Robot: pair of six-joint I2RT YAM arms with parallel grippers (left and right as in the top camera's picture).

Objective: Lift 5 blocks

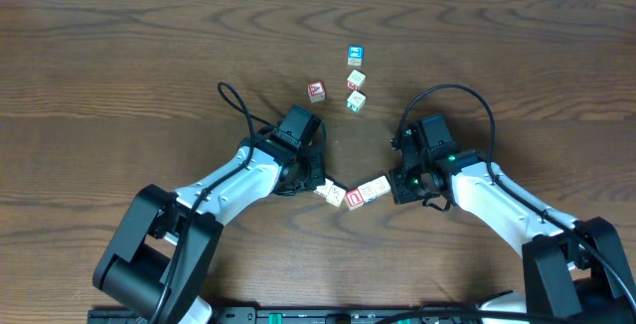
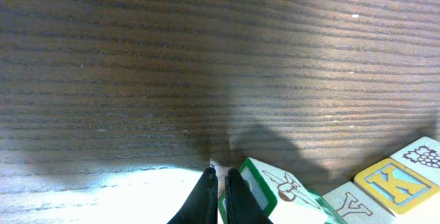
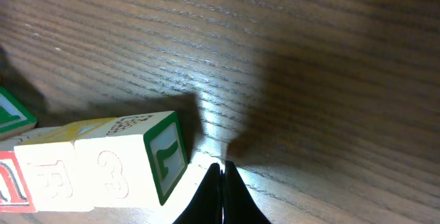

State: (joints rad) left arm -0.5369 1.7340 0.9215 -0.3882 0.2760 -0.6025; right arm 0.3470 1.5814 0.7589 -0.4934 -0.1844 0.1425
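At the 6 o'clock centre of the worktop (image 1: 119, 56), the blocks (image 1: 350, 194) form a single end-to-end row running from 9 o'clock to 3 o'clock, with a slight kink at the red-outlined block (image 1: 356, 199).

1. Left end effector (image 2: 218, 195): fingers fully closed, holding nothing. The closed tips bear against the 9 o'clock end of the row, beside the green-edged block (image 2: 275, 186).
2. Right end effector (image 3: 221, 191): fingers fully closed, holding nothing. The closed tips sit just beside the green-framed end face (image 3: 165, 159) at the 3 o'clock end of the row.

Reason for this arrangement: no single end effector can span five cubes. Closed fingers act as stiff pads, so the two arms can squeeze the row from opposite ends and carry it as one beam by friction between the faces.

Row height: the wrist views are too close and too shadowed to settle whether the row rests on the worktop or has just cleared it.

Judged risk: the kink is the weak point. Uneven inward pressure could buckle the row there and release the middle blocks.

A red-lettered cube (image 1: 316, 90) and a blue-faced cube (image 1: 354, 56) lie well apart at 12 o'clock, outside the squeeze.
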